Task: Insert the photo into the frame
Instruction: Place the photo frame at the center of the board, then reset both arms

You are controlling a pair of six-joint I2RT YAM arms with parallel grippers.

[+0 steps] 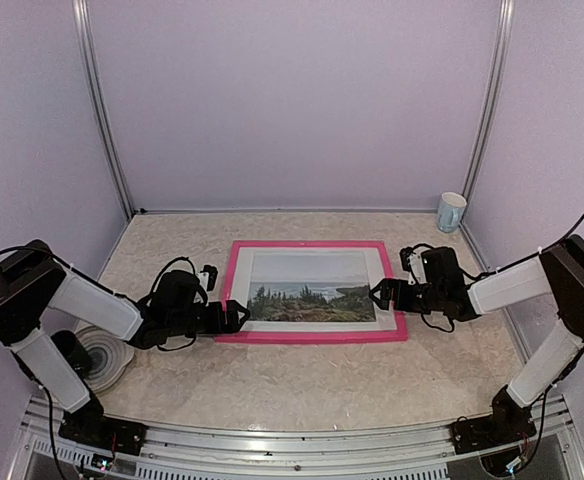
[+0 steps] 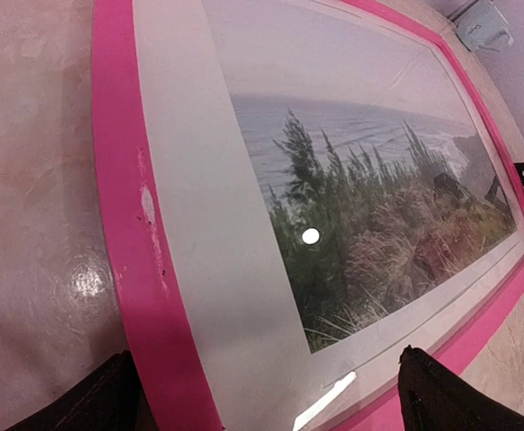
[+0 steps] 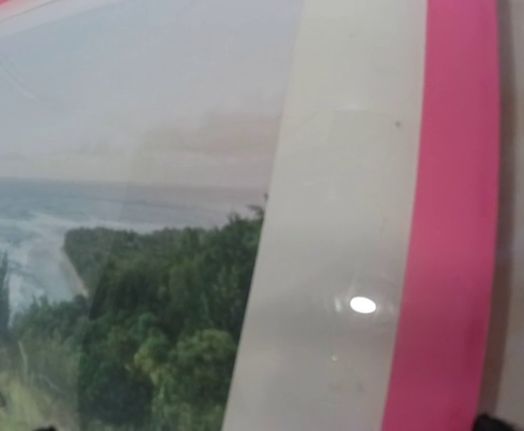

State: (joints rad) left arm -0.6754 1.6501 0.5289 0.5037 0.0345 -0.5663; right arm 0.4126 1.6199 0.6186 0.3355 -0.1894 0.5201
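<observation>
FRAMED AND FLANKED: The frame (image 1: 317, 338) lies flat mid-table (image 1: 302, 385), with the photo (image 1: 307, 298) seated inside it within a white mat border (image 1: 384, 290). A sheen over the print suggests it sits under glazing. My left gripper (image 1: 240, 316) hovers at the frame's 8 o'clock corner, fingers spread wide and holding nothing. My right gripper (image 1: 375, 295) sits low at the 4 o'clock side, equally spread and empty.

By my reading the print is home, so the step in hand is a clean retreat. I should lift straight up first, then draw outward, so no fingertip hooks the pink rim and skews the frame. The pale sky blends into the mat, so I cannot judge the print's top edge for squareness.

A cup (image 1: 451, 212) stands well apart at 1 o'clock. A white roll (image 1: 107, 352) rests at 8 o'clock beside my left arm — the one thing my elbow could brush as it swings back.
</observation>
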